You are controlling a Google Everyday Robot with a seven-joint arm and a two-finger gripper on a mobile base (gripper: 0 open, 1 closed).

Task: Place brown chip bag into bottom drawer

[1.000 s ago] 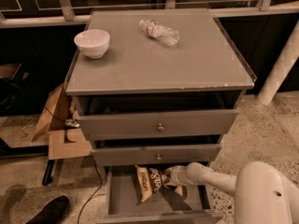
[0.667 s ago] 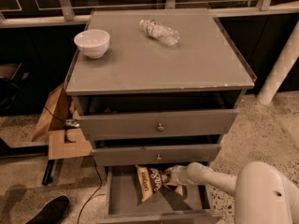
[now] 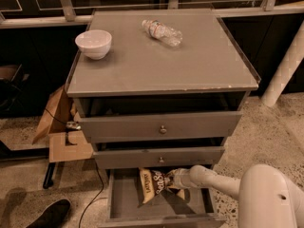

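Observation:
The brown chip bag (image 3: 153, 185) is crinkled, dark brown with cream ends and white lettering. It sits inside the open bottom drawer (image 3: 124, 202), a shallow grey tray pulled out under two upper drawers. My gripper (image 3: 174, 180) reaches in from the right at the end of the white arm (image 3: 223, 184). It is at the bag's right end, touching it. The bag looks slightly raised above the drawer floor, its back partly hidden under the middle drawer.
A white bowl (image 3: 93, 43) and a clear plastic bottle (image 3: 162, 31) lie on the cabinet top (image 3: 161, 65). The two upper drawers (image 3: 161, 127) have round knobs. A cardboard box (image 3: 59, 127) and a cable are on the floor at left. A black shoe (image 3: 47, 215) is at bottom left.

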